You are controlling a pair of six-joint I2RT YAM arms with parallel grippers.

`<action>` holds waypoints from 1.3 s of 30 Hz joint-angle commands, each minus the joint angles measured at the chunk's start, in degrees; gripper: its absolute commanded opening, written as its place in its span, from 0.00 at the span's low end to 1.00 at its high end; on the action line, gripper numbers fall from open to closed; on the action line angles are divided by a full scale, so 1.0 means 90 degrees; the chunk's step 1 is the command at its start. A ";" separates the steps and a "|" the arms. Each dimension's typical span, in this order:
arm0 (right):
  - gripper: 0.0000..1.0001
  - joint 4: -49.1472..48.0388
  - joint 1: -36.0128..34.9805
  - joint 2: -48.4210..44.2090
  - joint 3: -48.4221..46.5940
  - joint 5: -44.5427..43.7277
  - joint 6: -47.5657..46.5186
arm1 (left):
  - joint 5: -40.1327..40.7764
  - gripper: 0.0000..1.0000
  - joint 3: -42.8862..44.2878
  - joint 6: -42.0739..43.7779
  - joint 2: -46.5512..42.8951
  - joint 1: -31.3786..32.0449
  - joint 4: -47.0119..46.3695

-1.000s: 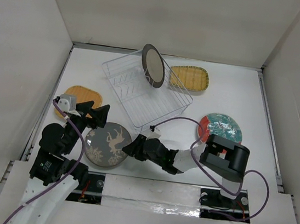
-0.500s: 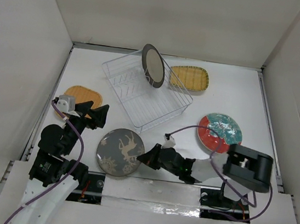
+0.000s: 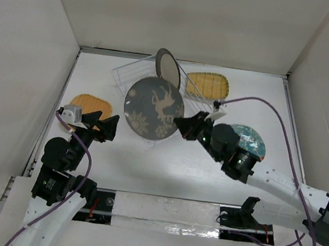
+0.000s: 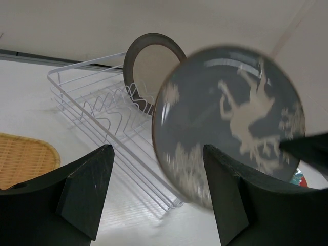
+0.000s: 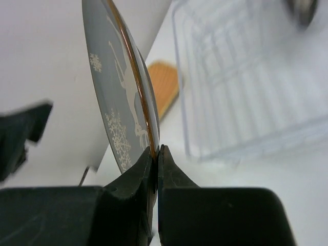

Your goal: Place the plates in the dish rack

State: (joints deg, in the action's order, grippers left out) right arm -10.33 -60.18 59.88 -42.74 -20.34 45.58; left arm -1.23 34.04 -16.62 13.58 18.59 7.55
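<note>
My right gripper is shut on the rim of the dark grey deer plate, holding it upright in the air over the front of the white wire dish rack. A grey-rimmed cream plate stands on edge in the rack. My left gripper is open and empty near the table's left side, facing the lifted plate. On the table lie an orange plate, a yellow ribbed plate and a red-rimmed teal plate.
White walls close in the table on the left, back and right. The right arm stretches diagonally from the near right corner and covers part of the teal plate. The orange plate lies just behind the left gripper.
The right gripper shut on the deer plate's rim at the table's front, then lifted it and carried it back to the rack, tilting it upright. The left arm has stayed still.
</note>
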 commanded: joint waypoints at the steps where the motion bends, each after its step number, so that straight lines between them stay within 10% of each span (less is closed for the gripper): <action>1: 0.00 -0.0883 0.0825 0.0337 -0.1274 0.0034 -0.1332 | 0.0020 0.67 0.0065 0.0001 -0.0044 -0.0034 -0.0263; 17: 0.00 -0.0424 0.1941 0.5220 -0.6850 -0.1625 -0.5415 | 0.0079 0.67 0.0056 0.0011 0.0219 -0.0034 -0.0224; 39: 0.00 -0.0835 0.1550 0.6423 -0.6453 -0.2096 -0.5798 | 0.0761 0.58 0.0094 -0.0242 0.1097 -0.0034 -0.0146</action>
State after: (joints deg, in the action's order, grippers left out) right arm -7.68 -45.84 119.07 -100.20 -38.70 -9.98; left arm 3.05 34.04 -17.43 21.43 18.57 7.60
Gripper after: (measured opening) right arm 0.047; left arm 0.602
